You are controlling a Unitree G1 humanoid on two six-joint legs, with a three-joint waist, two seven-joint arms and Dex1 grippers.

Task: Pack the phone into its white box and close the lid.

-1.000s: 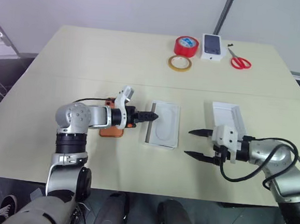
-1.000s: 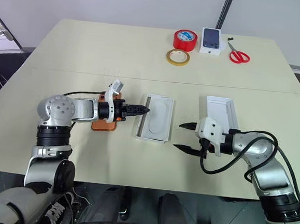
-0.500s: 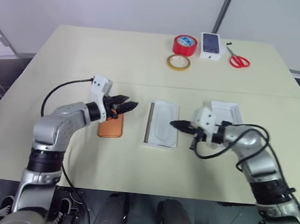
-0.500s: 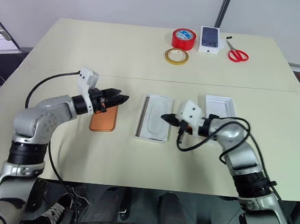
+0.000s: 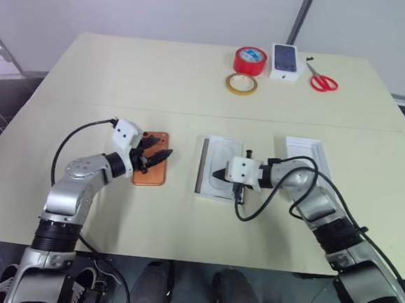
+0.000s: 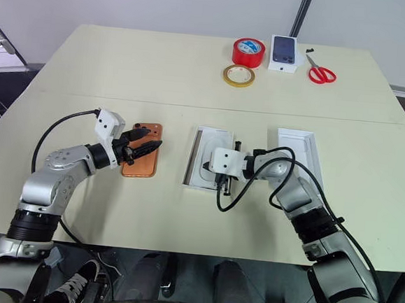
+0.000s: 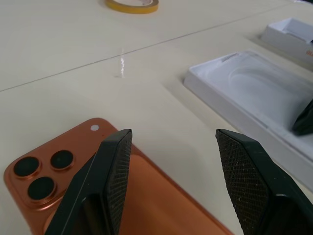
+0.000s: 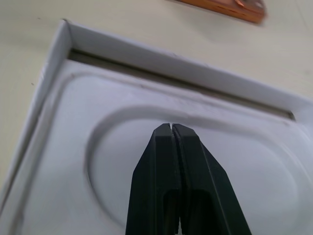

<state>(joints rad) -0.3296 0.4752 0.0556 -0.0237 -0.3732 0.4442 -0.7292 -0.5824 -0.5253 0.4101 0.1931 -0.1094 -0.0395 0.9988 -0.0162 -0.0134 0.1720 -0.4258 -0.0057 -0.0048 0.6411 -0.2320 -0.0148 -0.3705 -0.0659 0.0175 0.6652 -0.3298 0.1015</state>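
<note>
Left gripper: left of centre in the head view, hovering over the middle of the phone; its two black fingers stand apart with nothing between them.
Phone: flat orange, lying back-up on the table left of centre, its camera cluster at the end farther from the robot; it sits outside any box, just left of the white box.
White box: centre of the frame, lying open on the table, beside the phone but apart from it; a white insert with an oval recess fills its floor.
Right gripper: centre of the frame, pointing leftward over the insert's oval recess; its fingers are pressed together, empty. Whether the tips touch the insert cannot be told.
Lid: right of centre, lying open side up on the table, partly behind the right arm, apart from the white box.
Yellow tape ring: upper middle, flat on the table.
Red tape roll: just above the yellow ring, touching or nearly touching the small box.
Small white box: upper right of centre, with a dark phone picture on top.
Red-handled scissors: upper right, just beside the small white box.
</note>
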